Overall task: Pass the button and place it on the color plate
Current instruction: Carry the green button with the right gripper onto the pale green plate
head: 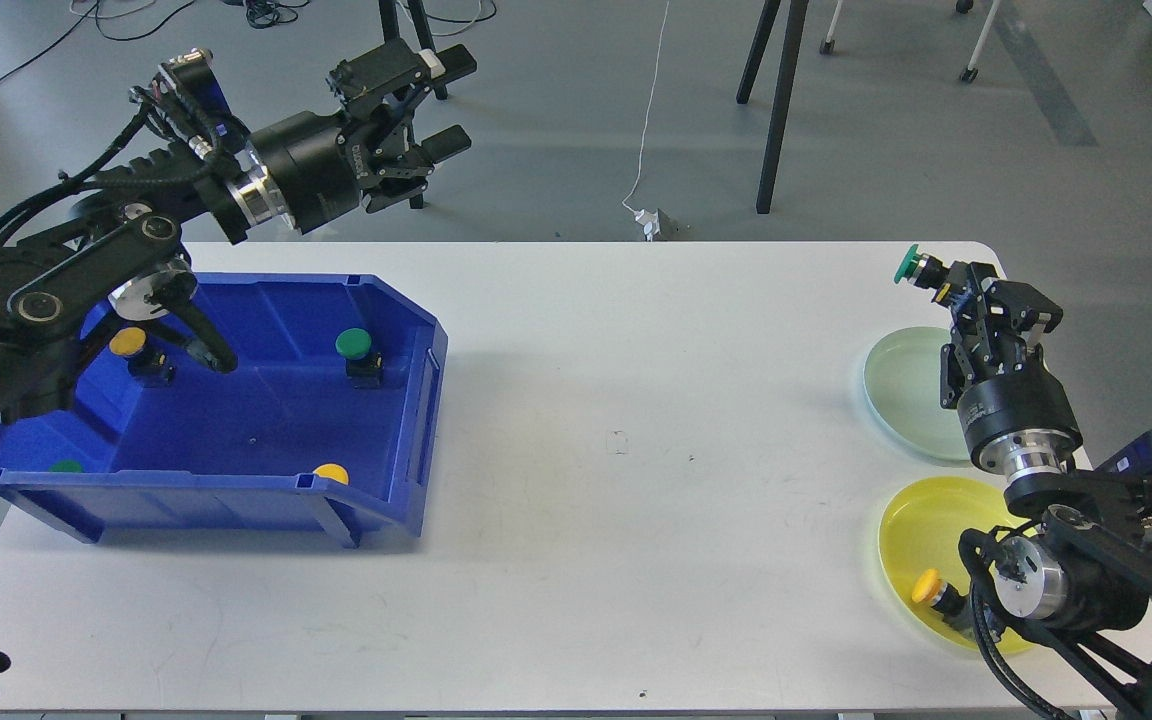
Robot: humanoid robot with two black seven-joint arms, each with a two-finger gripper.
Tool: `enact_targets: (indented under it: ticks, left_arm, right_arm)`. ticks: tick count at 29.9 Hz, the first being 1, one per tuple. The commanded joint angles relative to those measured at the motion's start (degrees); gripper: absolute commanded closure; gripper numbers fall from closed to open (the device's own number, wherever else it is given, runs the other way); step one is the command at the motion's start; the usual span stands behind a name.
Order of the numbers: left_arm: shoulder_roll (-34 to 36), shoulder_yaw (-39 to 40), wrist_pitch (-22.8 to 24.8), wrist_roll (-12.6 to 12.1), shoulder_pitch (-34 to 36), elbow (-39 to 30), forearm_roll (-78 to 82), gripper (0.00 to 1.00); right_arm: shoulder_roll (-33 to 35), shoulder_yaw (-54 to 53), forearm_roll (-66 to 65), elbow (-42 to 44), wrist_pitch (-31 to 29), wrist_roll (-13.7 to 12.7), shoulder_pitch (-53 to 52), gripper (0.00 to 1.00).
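My right gripper (948, 283) is shut on a green-capped button (915, 266), held above the far edge of the pale green plate (898, 385). A yellow plate (921, 535) lies in front of it with a yellow button (934, 590) on it. My left gripper (448, 103) is open and empty, raised beyond the back of the blue bin (406, 400). In the bin lie a green button (357, 352), a yellow button (136, 350), another yellow one (331, 473) and a green one (65, 466) at the front wall.
The white table (636, 450) spans the view. Chair and stand legs (776, 100) and a cable with a plug (651, 220) are on the floor behind it. My right arm covers part of both plates.
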State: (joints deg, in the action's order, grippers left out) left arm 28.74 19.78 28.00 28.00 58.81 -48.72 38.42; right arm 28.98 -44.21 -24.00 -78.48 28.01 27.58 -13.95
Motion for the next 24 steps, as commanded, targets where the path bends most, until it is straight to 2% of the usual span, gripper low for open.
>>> enact_targets:
  ticks: [1, 4, 5, 18, 24]
  left_arm:
    - [0.0, 0.0, 0.0, 0.0, 0.0, -0.1, -0.4, 0.01]
    - [0.0, 0.0, 0.0, 0.0, 0.0, 0.0, -0.5, 0.01]
    - [0.0, 0.0, 0.0, 0.0, 0.0, 0.0, -0.5, 0.01]
    - [0.0, 0.0, 0.0, 0.0, -0.4, 0.0, -0.5, 0.01]
    - [-0.1, 0.0, 0.0, 0.0, -0.4, 0.0, -0.5, 0.01]
  right_arm:
    - [-2.9, 1.2, 0.1, 5.3, 0.0, -5.0, -4.2, 1.00]
    - [-5.2, -0.2, 2.1, 8.6, 0.0, -9.3, -5.2, 1.00]
    - [-5.9, -1.0, 3.6, 9.2, 0.0, -9.8, -5.3, 1.00]
    - [-6.6, -8.8, 16.3, 17.9, 0.0, -10.7, -3.6, 1.00]
    - [-6.2, -8.3, 18.6, 20.1, 0.0, -16.1, -3.7, 0.96]
